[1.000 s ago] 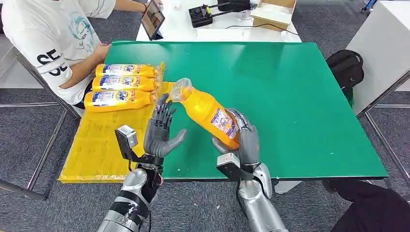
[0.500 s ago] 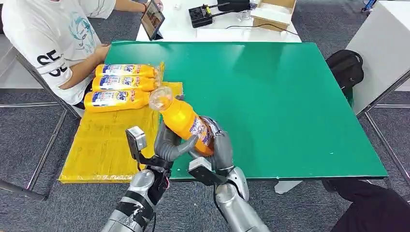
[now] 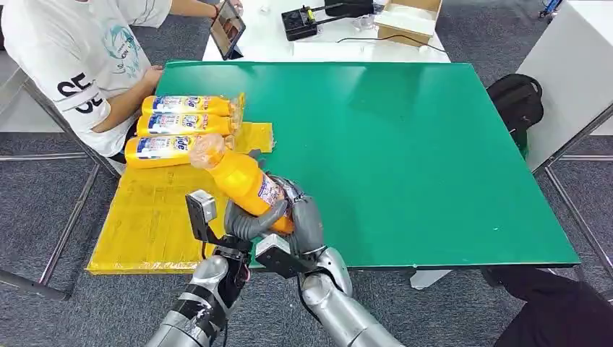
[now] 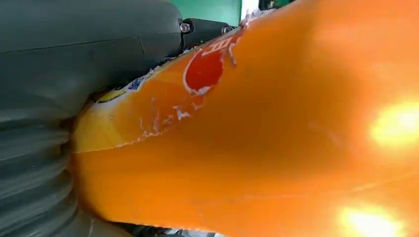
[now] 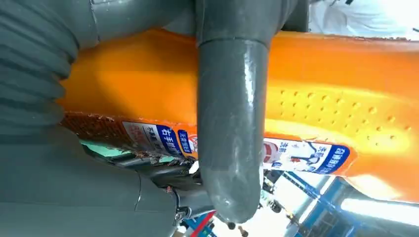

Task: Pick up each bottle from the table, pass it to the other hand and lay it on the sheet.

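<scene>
Bottle (image 3: 242, 182): orange, tilted, cap end far-left; held over near edge of green surface (image 3: 405, 144), by the sheet (image 3: 148, 210). My right hand (image 3: 302, 220) wraps base end; my left hand (image 3: 242, 220), still open, meets it from below, thumb across. 3 bottles (image 3: 181, 129) lie on sheet's far end. Person (image 3: 79, 58) sits far left.

Four orange bottles (image 3: 242, 182), one yellow sheet (image 3: 152, 217)

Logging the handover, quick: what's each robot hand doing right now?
Left robot hand: open at the bottle, to receive it.
Right robot hand: gripping the same bottle.
</scene>
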### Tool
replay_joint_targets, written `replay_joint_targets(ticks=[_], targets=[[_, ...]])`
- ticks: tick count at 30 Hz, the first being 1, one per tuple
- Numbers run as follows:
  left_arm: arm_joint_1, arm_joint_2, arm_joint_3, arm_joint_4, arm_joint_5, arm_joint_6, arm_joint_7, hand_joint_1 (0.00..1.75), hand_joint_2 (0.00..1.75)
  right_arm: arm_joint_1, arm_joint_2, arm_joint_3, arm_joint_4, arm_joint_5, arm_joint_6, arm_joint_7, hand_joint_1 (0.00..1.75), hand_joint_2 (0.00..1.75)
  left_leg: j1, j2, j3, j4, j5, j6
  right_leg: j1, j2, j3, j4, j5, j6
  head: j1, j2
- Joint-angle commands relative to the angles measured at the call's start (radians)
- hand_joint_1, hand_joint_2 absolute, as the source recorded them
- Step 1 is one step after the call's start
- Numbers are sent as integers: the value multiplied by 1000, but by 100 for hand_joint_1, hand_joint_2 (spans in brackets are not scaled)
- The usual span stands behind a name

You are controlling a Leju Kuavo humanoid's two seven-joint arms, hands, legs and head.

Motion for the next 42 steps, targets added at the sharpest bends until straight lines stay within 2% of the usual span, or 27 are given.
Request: replay_joint_targets(ticks=[1,3,4,5,8,13,14,15,16,17,18,19,20,22,25,26,27,28,31,33,36,42], targets=[[-101,-11,-97,89,-14,-8,13,0,175,-10,7,208,141,15,6,-10,175,175,1,-2,5,0,-2,1,1,-4,6,0,-3,-3,0,0],[-99,-11,-96,86,-7,-6,11,0,175,-16,7,211,148,7,10,-11,175,175,1,-3,4,0,-2,1,1,-4,5,0,-3,-3,0,0],[-99,-11,-92,83,0,-5,9,58,175,-17,7,215,154,6,13,-10,175,175,1,-2,5,0,-2,1,2,-3,6,0,-3,-4,0,0],[-97,-11,-91,77,11,-7,5,175,175,-19,7,219,158,5,13,-10,175,175,1,-2,7,0,-3,1,2,-3,8,0,-4,-4,0,0],[-88,-11,-84,49,43,-20,-5,175,175,-24,7,225,176,0,21,-8,175,175,0,-2,4,0,-2,1,1,-3,4,0,-2,-3,0,0],[-71,-11,-55,-6,60,-25,-8,175,175,-30,7,227,193,-6,29,-8,175,175,1,-1,7,1,-4,1,2,-3,8,0,-4,-4,0,0],[-71,-11,-54,-7,60,-25,-8,175,175,-29,7,227,195,-6,31,-7,175,175,0,-1,4,0,-2,1,1,-3,4,0,-2,-3,0,0],[-71,-11,-54,-7,60,-25,-8,175,175,-29,7,227,195,-6,31,-7,136,175,1,-1,5,1,-3,1,2,-3,6,0,-3,-3,0,0],[-62,-11,-48,-19,51,-20,-10,175,175,-30,7,220,195,-7,21,-6,9,175,1,-1,7,1,-4,1,2,-4,8,1,-4,-4,0,0],[-60,-11,-45,-21,43,-16,-11,175,175,-29,7,218,193,-12,28,-4,0,175,0,-1,3,0,-1,1,1,-3,3,0,-2,-2,0,0],[-58,-11,-43,-22,34,-10,-13,175,175,-31,7,218,194,-7,24,-2,0,175,1,-2,5,1,-3,1,2,-4,6,0,-3,-3,0,0],[-57,-11,-39,-24,26,-3,-16,175,175,-32,7,214,190,-7,23,-2,0,0,1,-2,6,0,-3,1,2,-4,7,0,-4,-4,0,0],[-55,-11,-35,-27,12,10,-22,175,175,-33,7,211,187,-1,21,-5,0,0,0,-1,4,0,-2,1,1,-3,4,0,-2,-3,-1,0],[-53,-11,-21,-34,-23,47,-31,175,175,-31,7,190,169,16,24,-22,0,0,1,-1,7,1,-3,1,2,-4,8,1,-4,-4,0,0],[-46,-11,19,-65,-113,148,-32,175,175,-7,7,100,102,90,55,-45,0,0,1,-1,5,1,-3,1,2,-3,6,1,-3,-4,0,0],[-48,-11,25,-64,-114,142,-32,175,175,-3,7,93,93,100,60,-43,0,0,0,-1,2,0,-1,1,1,-3,3,0,-2,-2,0,0],[-47,-11,35,-71,-134,160,-32,175,175,3,7,76,78,116,74,-42,0,0,1,-1,8,1,-5,2,2,-4,9,1,-5,-5,0,0],[-34,-7,38,-112,-202,256,-32,175,175,12,7,53,55,133,82,-54,0,0,1,-1,2,0,-1,1,1,-3,3,0,-2,-2,0,0],[-42,15,63,-106,-244,350,-32,175,175,34,4,7,-15,159,115,-64,0,0,1,-1,6,1,-4,1,2,-3,7,1,-4,-4,0,0],[-43,23,66,-110,-261,381,-32,175,175,40,2,2,-31,163,129,-62,0,0,0,1,5,0,-3,1,1,-2,5,1,-3,-4,-1,0],[-65,65,72,-62,-350,600,-32,175,175,65,-9,-47,-102,142,190,-82,0,0,1,0,2,0,-1,0,1,-1,2,0,-1,-2,0,0],[-97,104,179,64,-343,677,-32,175,175,143,-31,-114,-312,90,247,-97,0,0,1,-2,6,-1,-2,1,2,-3,7,-1,-3,-4,0,0]])
